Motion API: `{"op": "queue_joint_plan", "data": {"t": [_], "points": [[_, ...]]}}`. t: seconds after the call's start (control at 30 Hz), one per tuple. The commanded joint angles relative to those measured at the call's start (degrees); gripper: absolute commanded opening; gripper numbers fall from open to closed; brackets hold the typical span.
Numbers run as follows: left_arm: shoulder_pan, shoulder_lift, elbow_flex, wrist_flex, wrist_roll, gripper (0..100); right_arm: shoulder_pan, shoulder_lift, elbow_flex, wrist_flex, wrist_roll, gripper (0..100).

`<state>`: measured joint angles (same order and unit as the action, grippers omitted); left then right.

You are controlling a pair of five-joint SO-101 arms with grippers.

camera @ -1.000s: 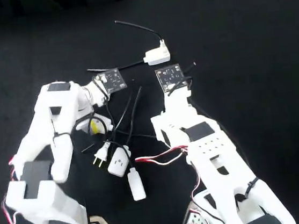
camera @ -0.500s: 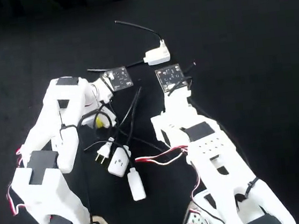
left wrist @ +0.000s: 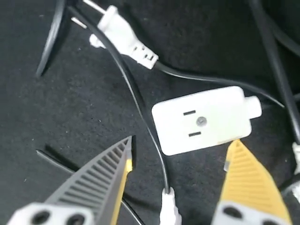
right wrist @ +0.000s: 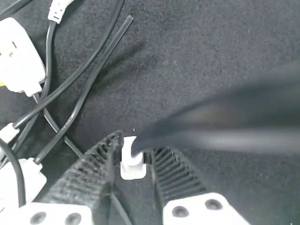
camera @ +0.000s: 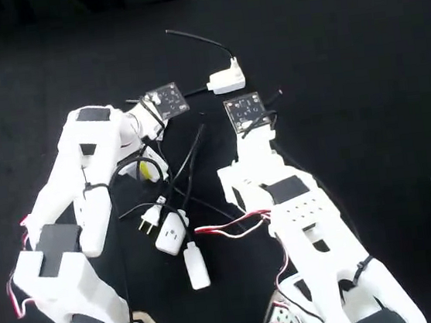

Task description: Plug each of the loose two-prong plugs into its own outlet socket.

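1. While the left tool [left wrist: 182, 142] hangs over the black cloth desk [left wrist: 56, 108], it is released: grey ribbed finger [left wrist: 101, 180] and yellow ribbed finger [left wrist: 243, 178] stand well apart, grasping nothing.
2. Just past those fingertips lies a white rectangular outlet socket [left wrist: 201, 123], flat on the desk with its two slots up and bare.
3. Near it lies a white two-prong plug [left wrist: 123, 33], prongs bare and not inserted. A thin black cord [left wrist: 136, 93] passes just beside the socket's end.
4. Clenched, the right tool [right wrist: 133, 144] grasps a small white moulded cord end [right wrist: 131, 165] low over the desk; a thick black cord [right wrist: 220, 126] runs from that piece.
5. From above, a white corded socket [camera: 227, 78] lies at the desk's far side, beyond both arms.
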<state>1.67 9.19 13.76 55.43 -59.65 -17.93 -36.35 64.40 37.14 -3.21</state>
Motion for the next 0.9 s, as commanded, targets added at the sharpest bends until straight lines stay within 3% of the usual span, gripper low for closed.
{"op": "queue_joint_plan", "data": {"t": [0.0, 0.3, 0.67, 0.87], "points": [[0.75, -4.13, -3.56, 1.49, 2.29, 31, 0.88, 0.22, -1.98, -0.88, -0.26, 1.3], [1.98, -2.29, -4.18, 0.88, -0.35, 31, 0.88, 0.22, -1.98, -0.88, -0.26, 1.3], [3.74, -0.26, -3.82, -11.78, 16.44, 30, 0.88, 0.22, -1.98, -0.88, -0.26, 1.3], [2.07, 3.34, 1.01, -15.38, 16.97, 30, 0.88, 0.22, -1.89, -0.88, -0.26, 1.3]]}}
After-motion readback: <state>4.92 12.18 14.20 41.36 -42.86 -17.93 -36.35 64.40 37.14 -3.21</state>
